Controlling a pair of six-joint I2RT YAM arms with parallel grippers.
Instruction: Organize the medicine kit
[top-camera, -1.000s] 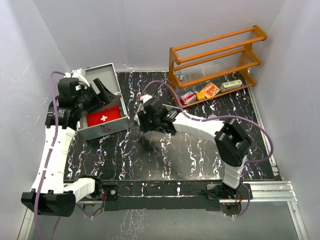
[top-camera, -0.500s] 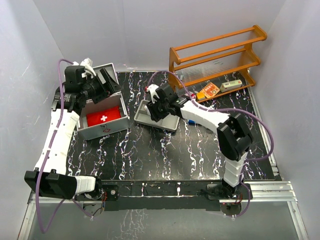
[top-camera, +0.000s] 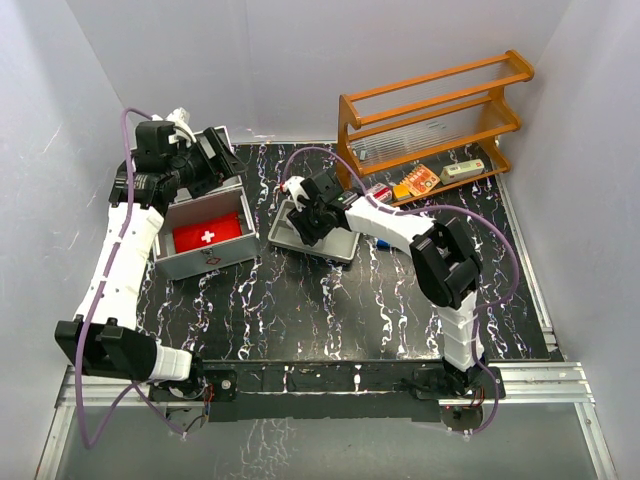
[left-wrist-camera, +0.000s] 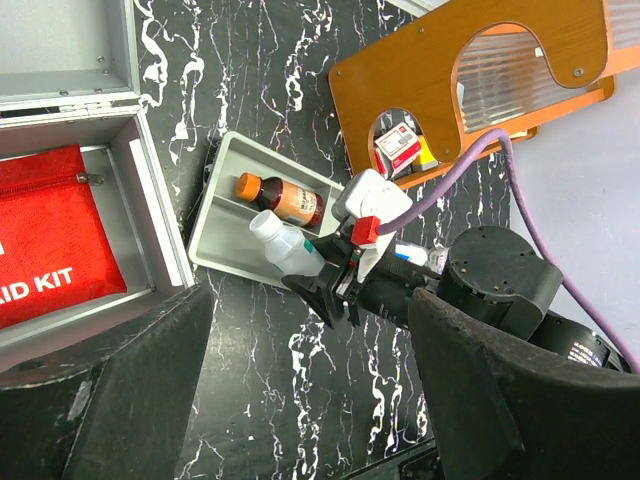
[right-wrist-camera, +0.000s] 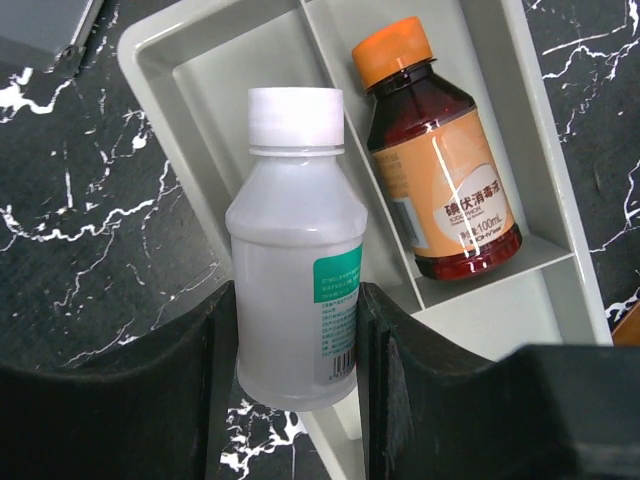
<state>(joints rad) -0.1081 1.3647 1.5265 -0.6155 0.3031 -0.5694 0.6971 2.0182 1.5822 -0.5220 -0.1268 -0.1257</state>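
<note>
The medicine kit (top-camera: 215, 262) is an open silver case at the left, with a red FIRST AID KIT pouch (top-camera: 207, 235) inside. My left gripper (top-camera: 212, 158) hangs open and empty above the case's raised lid. In its wrist view its dark fingers (left-wrist-camera: 110, 390) frame bare table. My right gripper (right-wrist-camera: 297, 330) is shut on a white plastic bottle (right-wrist-camera: 295, 270) with a green label. It holds that bottle over the near edge of a shallow grey divided tray (right-wrist-camera: 200, 60). A brown bottle with an orange cap (right-wrist-camera: 440, 190) lies in one tray compartment.
A wooden rack (top-camera: 430, 110) stands at the back right, with small medicine boxes (top-camera: 420, 180) on its lowest shelf. The tray (top-camera: 335, 247) sits between the case and the rack on the black marbled tabletop. Grey walls close in on the left, back and right.
My right gripper moved the white bottle a short way over the tray. My left arm drew back toward the case lid.
</note>
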